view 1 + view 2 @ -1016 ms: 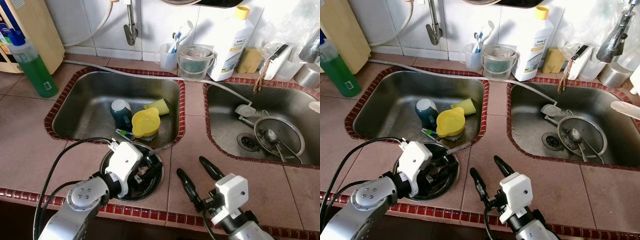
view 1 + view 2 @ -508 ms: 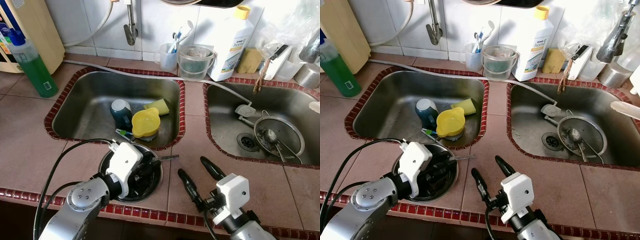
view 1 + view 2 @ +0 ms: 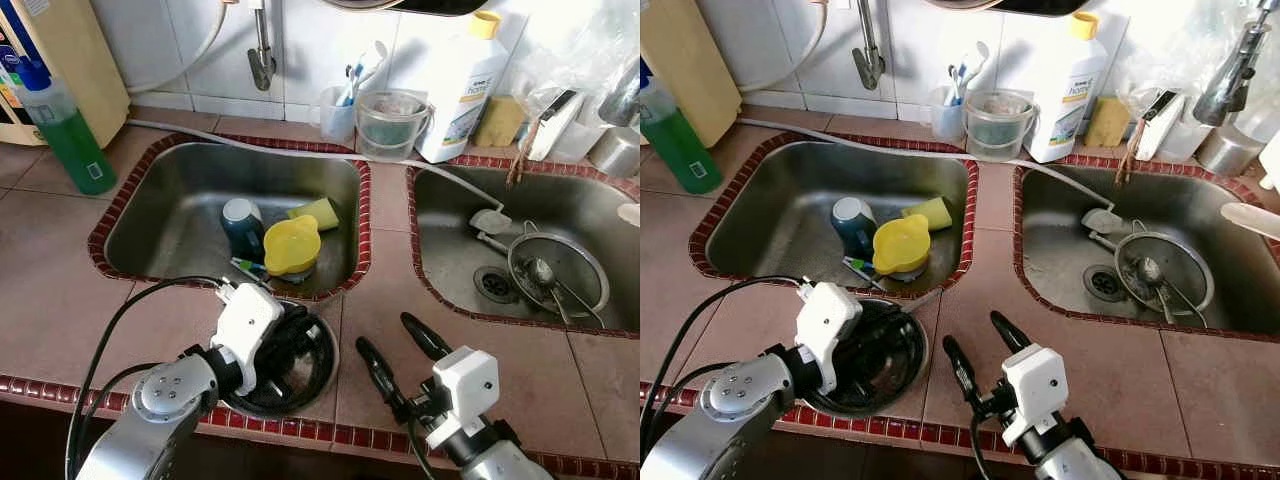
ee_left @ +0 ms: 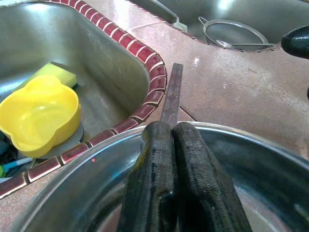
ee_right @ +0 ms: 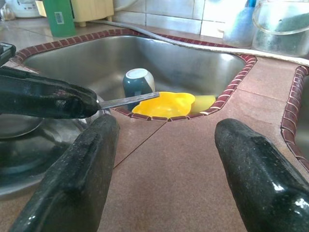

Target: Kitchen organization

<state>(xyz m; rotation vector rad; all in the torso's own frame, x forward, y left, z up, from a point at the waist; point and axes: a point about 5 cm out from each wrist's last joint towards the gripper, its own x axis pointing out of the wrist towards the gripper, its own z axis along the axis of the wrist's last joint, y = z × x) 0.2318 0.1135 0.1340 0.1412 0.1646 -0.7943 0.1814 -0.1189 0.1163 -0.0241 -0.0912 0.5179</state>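
A steel bowl (image 3: pixel 300 375) sits on the tiled counter in front of the left sink (image 3: pixel 180 215). My left gripper (image 3: pixel 292 325) hangs over the bowl, shut on the flat metal handle of a utensil (image 4: pixel 172 92) that points toward the sink's rim. The part of the utensil below the fingers (image 4: pixel 154 164) is hidden. My right gripper (image 3: pixel 386 336) is open over bare counter just right of the bowl, holding nothing. In the left sink lie a yellow bowl (image 3: pixel 292 245), a dark cup (image 3: pixel 241 225) and a yellow sponge (image 3: pixel 315 211).
The right sink holds a metal strainer (image 3: pixel 558 270) with cutlery. Along the back stand a green bottle (image 3: pixel 65 130), a cup of toothbrushes (image 3: pixel 338 112), a clear tub (image 3: pixel 392 122) and a white detergent bottle (image 3: pixel 460 85). The counter's front edge (image 3: pixel 300 432) is close.
The utensil's handle swung from pointing right over the counter to pointing toward the sink rim. The steel bowl shifted slightly right and forward. The right gripper has stayed put.
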